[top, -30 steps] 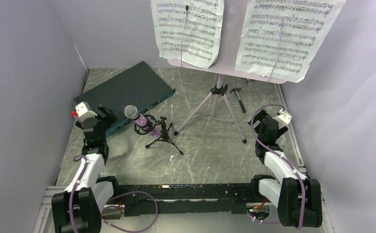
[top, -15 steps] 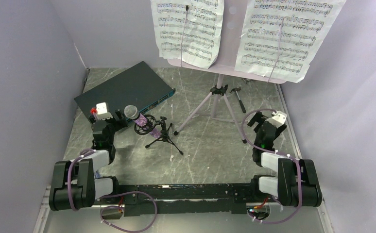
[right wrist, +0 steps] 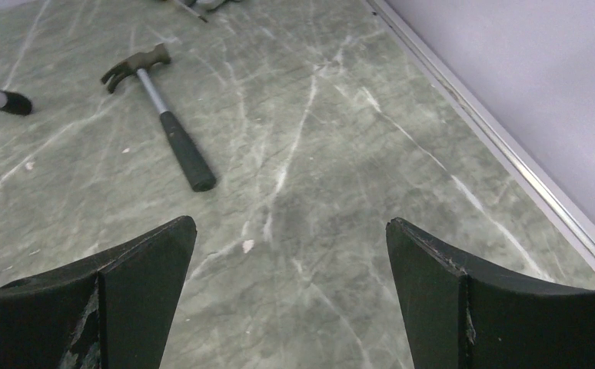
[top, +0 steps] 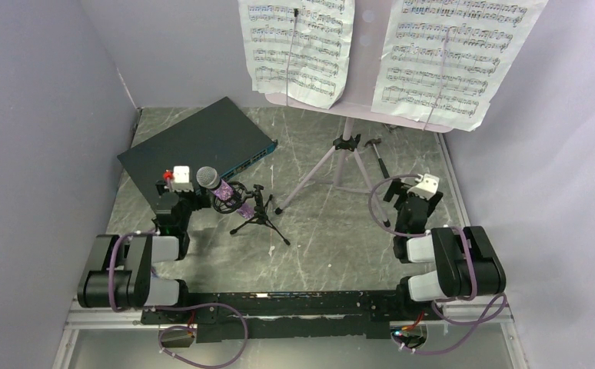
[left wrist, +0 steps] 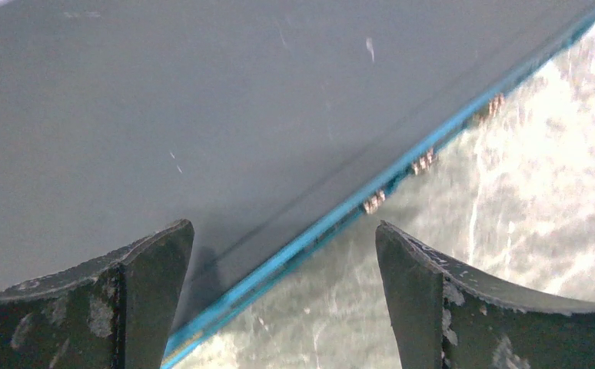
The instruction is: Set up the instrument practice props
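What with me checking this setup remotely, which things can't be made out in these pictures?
- Sheet-music pages: tops cut off by the top view's upper edge; notes too small to read.
- Music stand: desk mostly covered by the pages.
- Microphone: how it sits in its mic stand is too small to tell, top view.
- Dark box: cropped by the left wrist view's edges.

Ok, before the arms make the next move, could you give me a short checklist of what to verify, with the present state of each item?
1. The left gripper is open, with nothing between its fingers: ok.
2. The right gripper is open and holds nothing: ok.
3. The purple microphone sits in the ring of the black mic stand: ok.
4. Both sheet-music pages rest on the music stand: ok.
5. The music stand is upright on its tripod: ok.
6. The left gripper is clear of the dark box edge under it: cannot tell.
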Action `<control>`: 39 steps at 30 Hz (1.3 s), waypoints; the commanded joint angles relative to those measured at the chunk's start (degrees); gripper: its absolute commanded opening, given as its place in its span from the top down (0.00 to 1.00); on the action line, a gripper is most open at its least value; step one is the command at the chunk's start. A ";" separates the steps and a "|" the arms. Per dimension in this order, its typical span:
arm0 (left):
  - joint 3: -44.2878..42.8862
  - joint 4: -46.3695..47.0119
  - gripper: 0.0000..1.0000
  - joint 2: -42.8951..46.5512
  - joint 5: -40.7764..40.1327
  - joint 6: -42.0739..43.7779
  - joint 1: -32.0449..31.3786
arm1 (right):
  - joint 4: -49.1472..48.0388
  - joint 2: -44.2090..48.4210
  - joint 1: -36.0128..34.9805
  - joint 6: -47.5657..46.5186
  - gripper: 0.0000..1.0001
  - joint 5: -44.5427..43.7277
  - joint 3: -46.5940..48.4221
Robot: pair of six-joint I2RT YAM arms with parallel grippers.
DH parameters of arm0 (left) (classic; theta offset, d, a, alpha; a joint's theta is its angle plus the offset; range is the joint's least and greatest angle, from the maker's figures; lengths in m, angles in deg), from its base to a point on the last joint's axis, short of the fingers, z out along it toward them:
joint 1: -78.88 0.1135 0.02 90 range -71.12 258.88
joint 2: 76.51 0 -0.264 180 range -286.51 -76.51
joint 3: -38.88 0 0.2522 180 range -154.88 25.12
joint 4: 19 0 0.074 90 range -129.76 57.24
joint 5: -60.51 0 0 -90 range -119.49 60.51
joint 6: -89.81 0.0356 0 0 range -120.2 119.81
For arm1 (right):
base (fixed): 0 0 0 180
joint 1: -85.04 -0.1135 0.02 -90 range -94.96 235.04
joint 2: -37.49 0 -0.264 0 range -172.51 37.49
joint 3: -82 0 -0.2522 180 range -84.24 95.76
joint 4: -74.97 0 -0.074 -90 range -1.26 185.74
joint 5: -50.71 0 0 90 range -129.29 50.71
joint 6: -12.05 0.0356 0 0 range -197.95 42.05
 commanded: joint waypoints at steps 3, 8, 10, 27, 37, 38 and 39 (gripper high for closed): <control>0.12 15.69 0.06 -10.62 2.92 6.74 -0.93 | -8.50 -4.79 -4.77 -5.68 0.00 -3.91 2.72; -0.77 16.41 0.06 -14.96 1.84 6.44 -1.01 | -7.11 -5.04 -4.46 -5.57 0.00 -3.85 3.30; -4.18 9.86 0.06 -14.49 0.82 5.72 -0.97 | -7.22 -5.44 -4.46 -5.66 0.00 -3.94 3.73; -9.97 2.16 0.06 -16.08 -7.68 0.99 0.12 | -6.34 -5.34 -4.29 -4.94 0.00 -5.09 3.98; -10.11 1.59 0.06 -15.98 -7.53 0.99 0.11 | -6.35 -5.29 -4.30 -4.90 0.00 -5.05 4.02; -10.07 1.62 0.06 -15.99 -7.52 1.00 0.12 | -6.35 -5.29 -4.24 -4.94 0.00 -5.05 4.00; -10.08 1.62 0.06 -15.95 -7.53 0.95 0.12 | -6.35 -5.29 -4.24 -4.94 0.00 -5.03 4.05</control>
